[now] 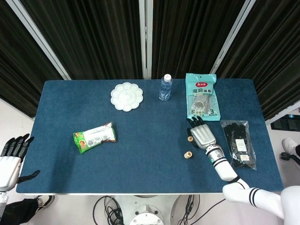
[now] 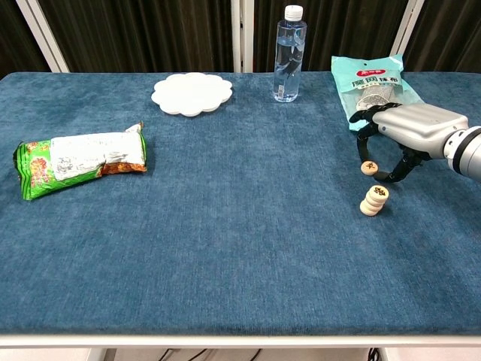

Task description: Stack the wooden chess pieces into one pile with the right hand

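off the table's left edge in the head view, the left hand (image 1: 10, 159) hangs beside the blue table (image 1: 140, 154), fingers apart and holding nothing; the chest view does not show it. on the left part of the cloth lies a green and white snack bag (image 2: 79, 159), its print too small to read. further back, left of centre, sits a white flower-shaped palette (image 2: 192, 93). just right of it stands a clear water bottle (image 2: 288, 54) with a white cap, upright; its label cannot be read.

right of the bottle a teal packet (image 1: 200, 96) lies flat, with chinese characters across its top and a large "3" near the lower corner; the smaller writing is unreadable.

below that packet the right hand (image 2: 409, 129) is over the cloth, palm down, fingers curled downward. its fingertips (image 2: 364, 147) come down around a single wooden chess piece (image 2: 369, 168), which carries a dark character on top. whether the fingers actually touch or pinch that piece cannot be told from either view. just in front of it, nearer the table's front edge, stands the stack of chess pieces (image 2: 373, 200), slightly leaning, also with a dark character on the top disc; the thumb reaches down close to it.

furthest right in the head view lies a clear bag of black gloves (image 1: 239, 143), beside the right forearm.
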Robot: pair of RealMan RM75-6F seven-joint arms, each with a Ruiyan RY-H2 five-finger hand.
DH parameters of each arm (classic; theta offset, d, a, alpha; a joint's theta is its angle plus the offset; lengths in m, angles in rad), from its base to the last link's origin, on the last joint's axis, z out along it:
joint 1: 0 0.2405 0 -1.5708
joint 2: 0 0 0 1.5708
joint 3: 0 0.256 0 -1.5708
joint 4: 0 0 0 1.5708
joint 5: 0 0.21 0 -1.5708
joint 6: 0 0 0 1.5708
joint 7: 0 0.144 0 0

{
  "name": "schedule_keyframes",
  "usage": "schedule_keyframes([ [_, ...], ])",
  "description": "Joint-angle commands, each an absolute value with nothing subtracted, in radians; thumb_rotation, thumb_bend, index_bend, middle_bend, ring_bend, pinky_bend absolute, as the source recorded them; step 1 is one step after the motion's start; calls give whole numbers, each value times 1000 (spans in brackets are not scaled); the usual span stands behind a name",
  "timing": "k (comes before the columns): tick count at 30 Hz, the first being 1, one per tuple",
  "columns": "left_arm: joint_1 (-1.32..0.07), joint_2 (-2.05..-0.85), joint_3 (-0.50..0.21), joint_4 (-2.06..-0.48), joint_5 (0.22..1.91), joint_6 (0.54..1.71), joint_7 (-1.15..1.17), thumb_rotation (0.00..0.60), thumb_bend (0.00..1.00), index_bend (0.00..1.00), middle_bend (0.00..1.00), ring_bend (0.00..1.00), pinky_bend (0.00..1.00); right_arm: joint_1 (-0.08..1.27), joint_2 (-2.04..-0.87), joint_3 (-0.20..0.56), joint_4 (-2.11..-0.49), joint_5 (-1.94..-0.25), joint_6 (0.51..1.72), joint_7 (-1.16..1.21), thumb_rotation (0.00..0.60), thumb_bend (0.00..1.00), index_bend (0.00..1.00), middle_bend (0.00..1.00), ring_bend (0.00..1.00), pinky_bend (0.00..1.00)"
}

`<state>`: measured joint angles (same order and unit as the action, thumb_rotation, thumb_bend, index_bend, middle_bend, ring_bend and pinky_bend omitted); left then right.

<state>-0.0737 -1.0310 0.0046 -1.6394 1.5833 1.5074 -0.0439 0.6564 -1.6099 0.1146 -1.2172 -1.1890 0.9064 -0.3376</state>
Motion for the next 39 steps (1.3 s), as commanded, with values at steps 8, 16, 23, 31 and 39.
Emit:
schedule_keyframes([
  [8,-74,-1031,4,-1638,1582,1508,-44,600,0,66,1,0,0,639,-1547,116,-1284,-1230,948,-303,600,243,534,90,0,0],
  [16,-74,-1031,6,-1643,1588,1509,-36,600,0,65,1,0,0,612,-1385,80,-1469,-1291,960,-277,600,257,539,91,0,0],
  [23,-73,-1030,7,-1647,1591,1511,-30,600,0,65,1,0,0,595,-1294,41,-1588,-1329,955,-278,600,265,543,91,0,0],
  [31,-72,-1031,7,-1648,1590,1512,-27,600,0,65,1,0,0,598,-1308,21,-1604,-1357,950,-324,600,265,548,91,0,0],
  [39,-75,-1028,8,-1644,1586,1504,-38,600,0,65,1,0,0,605,-1334,24,-1603,-1352,944,-342,600,265,553,88,0,0],
])
